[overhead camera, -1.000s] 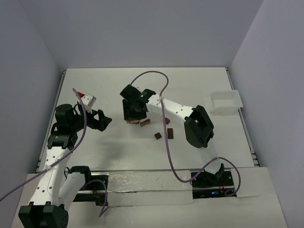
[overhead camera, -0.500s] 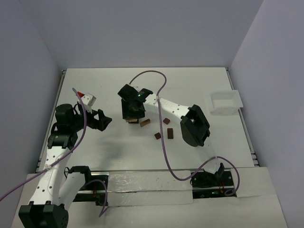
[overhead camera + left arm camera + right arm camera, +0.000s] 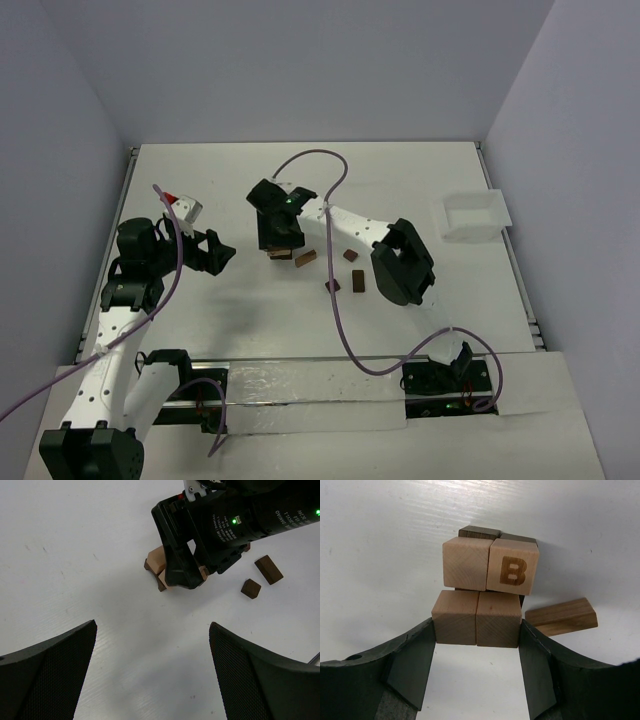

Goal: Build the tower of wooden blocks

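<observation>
Table (image 3: 420,180): white, matte, with faint scuffs and fine ridges in its surface.
Tray (image 3: 473,218): white, rectangular, shallow, near the table's right edge.
Walls (image 3: 300,70): plain pale grey, enclosing the table on three sides.

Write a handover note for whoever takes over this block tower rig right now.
Left pincer: open, empty, over the bare table beside the tower.
Right pincer: shut on the tan block pair, part of the wood block tower.
Done: a low stack, tan blocks over dark ones, one marked B.
Left: four loose brown blocks lie on the table to the right, not yet stacked.
</observation>
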Action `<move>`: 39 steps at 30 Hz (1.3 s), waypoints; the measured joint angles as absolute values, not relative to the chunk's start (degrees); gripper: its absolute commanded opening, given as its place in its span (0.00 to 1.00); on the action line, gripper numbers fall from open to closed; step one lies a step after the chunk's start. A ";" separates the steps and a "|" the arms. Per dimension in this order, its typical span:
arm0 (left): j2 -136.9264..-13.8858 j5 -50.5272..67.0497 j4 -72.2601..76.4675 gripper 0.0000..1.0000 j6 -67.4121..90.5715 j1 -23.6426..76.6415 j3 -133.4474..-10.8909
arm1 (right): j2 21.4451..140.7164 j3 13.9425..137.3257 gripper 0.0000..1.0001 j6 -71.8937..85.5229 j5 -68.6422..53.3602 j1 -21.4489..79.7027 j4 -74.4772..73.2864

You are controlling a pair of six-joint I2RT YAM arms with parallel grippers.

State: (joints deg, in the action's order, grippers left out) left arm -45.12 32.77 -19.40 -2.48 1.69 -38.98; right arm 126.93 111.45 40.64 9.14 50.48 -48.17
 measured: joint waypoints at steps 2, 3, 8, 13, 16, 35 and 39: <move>-45.20 32.77 -19.40 0.99 -2.37 1.69 -38.98 | 127.09 111.46 0.16 40.66 9.40 50.40 -48.27; -45.21 32.77 -19.40 0.99 -2.34 1.69 -38.98 | 127.11 111.46 0.17 40.66 9.47 50.34 -48.28; -45.24 32.77 -19.37 0.99 -2.33 1.69 -38.98 | 127.19 111.62 0.20 40.70 9.71 49.99 -48.32; -45.45 32.77 -19.29 0.99 -2.31 1.69 -38.98 | 127.70 111.98 0.24 40.88 9.85 49.65 -48.36; -45.54 32.77 -19.27 0.99 -2.31 1.69 -38.98 | 127.87 112.07 0.26 40.92 9.83 49.50 -48.42; -45.81 32.77 -19.05 0.99 -2.31 1.69 -38.98 | 128.92 112.64 0.44 41.08 9.43 49.23 -48.47; -45.87 32.77 -19.05 0.99 -2.31 1.69 -38.98 | 129.01 112.77 0.48 41.09 9.37 49.23 -48.50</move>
